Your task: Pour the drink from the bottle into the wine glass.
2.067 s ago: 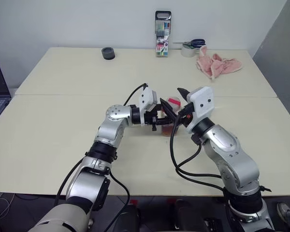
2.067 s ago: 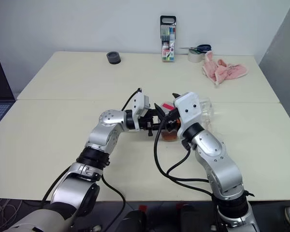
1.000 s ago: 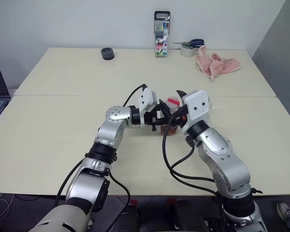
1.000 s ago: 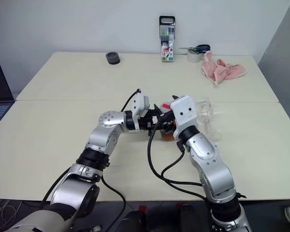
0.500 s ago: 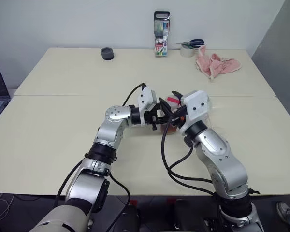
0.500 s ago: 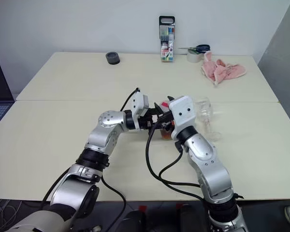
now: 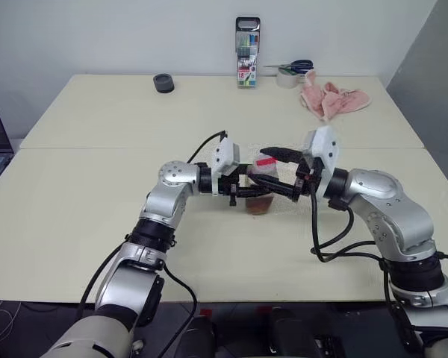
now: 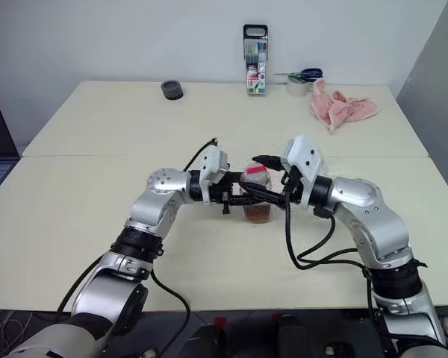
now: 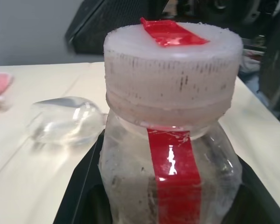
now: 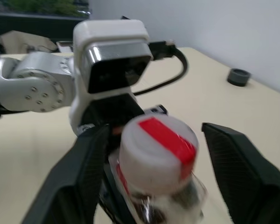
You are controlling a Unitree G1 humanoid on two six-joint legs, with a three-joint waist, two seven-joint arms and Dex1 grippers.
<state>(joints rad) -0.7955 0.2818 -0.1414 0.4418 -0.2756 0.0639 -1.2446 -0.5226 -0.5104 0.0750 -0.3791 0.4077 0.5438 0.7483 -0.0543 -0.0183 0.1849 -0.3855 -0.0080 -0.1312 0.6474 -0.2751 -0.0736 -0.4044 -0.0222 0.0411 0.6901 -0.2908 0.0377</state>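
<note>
Bottle (image 9: 170, 140): white cap, red strip

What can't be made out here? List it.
- Wine glass: left wrist view, blurred; stem and foot not visible.
- Drink: head views, level masked by both grippers' fingers.
- Bottle: left wrist view, base cut off by the edge.
- Marker set: head views, print too small to read.

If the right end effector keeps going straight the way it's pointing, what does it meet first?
Most likely the bottle's cap: the right end effector is open with a finger on either side of it, and the left end effector is just beyond.
</note>
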